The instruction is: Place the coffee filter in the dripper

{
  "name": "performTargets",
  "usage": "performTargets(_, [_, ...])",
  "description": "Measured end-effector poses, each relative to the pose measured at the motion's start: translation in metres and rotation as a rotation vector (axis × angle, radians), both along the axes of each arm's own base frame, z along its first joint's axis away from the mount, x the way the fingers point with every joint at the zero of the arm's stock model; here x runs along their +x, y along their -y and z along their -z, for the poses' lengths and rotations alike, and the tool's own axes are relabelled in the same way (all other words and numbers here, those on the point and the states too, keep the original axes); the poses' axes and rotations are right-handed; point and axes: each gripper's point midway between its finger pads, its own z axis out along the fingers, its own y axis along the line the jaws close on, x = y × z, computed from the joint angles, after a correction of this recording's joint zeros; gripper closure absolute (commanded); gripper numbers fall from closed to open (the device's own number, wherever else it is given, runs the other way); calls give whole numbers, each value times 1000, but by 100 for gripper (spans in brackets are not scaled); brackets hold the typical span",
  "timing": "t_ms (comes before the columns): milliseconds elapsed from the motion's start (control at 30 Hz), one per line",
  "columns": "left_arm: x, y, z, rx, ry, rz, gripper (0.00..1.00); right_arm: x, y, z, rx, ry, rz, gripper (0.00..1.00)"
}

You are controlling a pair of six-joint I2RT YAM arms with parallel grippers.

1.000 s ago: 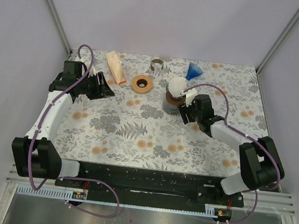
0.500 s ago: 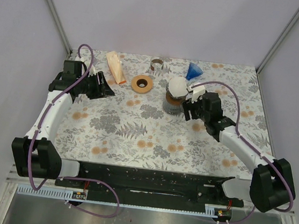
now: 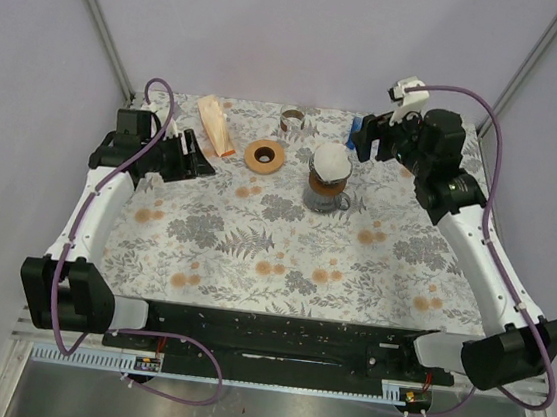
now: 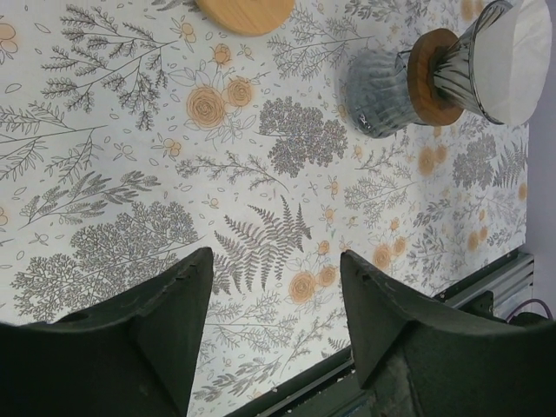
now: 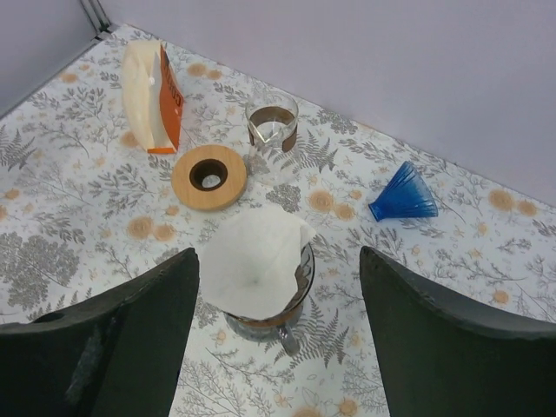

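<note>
Right gripper (image 3: 369, 138) hangs in the upper right of the overhead view, jaws spread wide and holding nothing. Its arm runs up the right edge, with the wrist angled down toward the dripper (image 3: 328, 184). The white filter (image 5: 256, 261) sits in the dripper's mouth near centre frame, one edge poking up, so the placing looks done; at most a seating check remains. Left gripper (image 3: 201, 156), likewise parted and empty, sits raised at the left, well apart.
</note>
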Motion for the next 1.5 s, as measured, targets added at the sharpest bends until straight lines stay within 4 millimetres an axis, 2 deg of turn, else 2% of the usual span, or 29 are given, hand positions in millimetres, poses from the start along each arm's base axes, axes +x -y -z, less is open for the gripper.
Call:
performTargets(100, [3, -1, -5, 22, 24, 10, 31, 13, -7, -8, 28, -24, -6, 18])
performTargets(233, [22, 1, -22, 96, 87, 23, 24, 29, -16, 8, 42, -104, -10, 13])
performTargets(267, [27, 4, -27, 111, 106, 31, 20, 32, -18, 14, 41, -125, -9, 12])
performTargets(300, [35, 9, -34, 138, 128, 43, 10, 34, -19, 19, 40, -143, -7, 11])
performTargets(333, [46, 16, -43, 166, 158, 57, 3, 35, -19, 25, 37, -162, -4, 8])
performTargets(367, [55, 22, -50, 187, 185, 71, 1, 35, -19, 28, 35, -173, -1, 1])
performTargets(467, [89, 46, -68, 236, 247, 92, 1, 35, -16, 32, 33, -188, 20, 1])
performTargets(600, [154, 78, -79, 286, 317, 77, 1, 39, -6, 33, 20, -187, 79, 0])
performTargets(733, [205, 99, -65, 311, 336, 45, 2, 39, 7, 37, -1, -188, 147, 1])
performTargets(833, [240, 107, -43, 321, 332, -3, 8, 35, 15, 41, -17, -194, 184, 1])
performTargets(1033, [276, 116, 6, 314, 280, -103, 15, 29, 22, 50, -47, -201, 196, 1])
performTargets(1200, [290, 128, 42, 312, 257, -138, 21, 27, 24, 60, -73, -220, 192, 1])
performTargets(1333, [299, 137, 62, 313, 256, -141, 31, 26, 24, 65, -85, -226, 189, 0])
performTargets(1500, [303, 142, 76, 314, 254, -136, 56, 22, 27, 71, -112, -231, 182, 1])
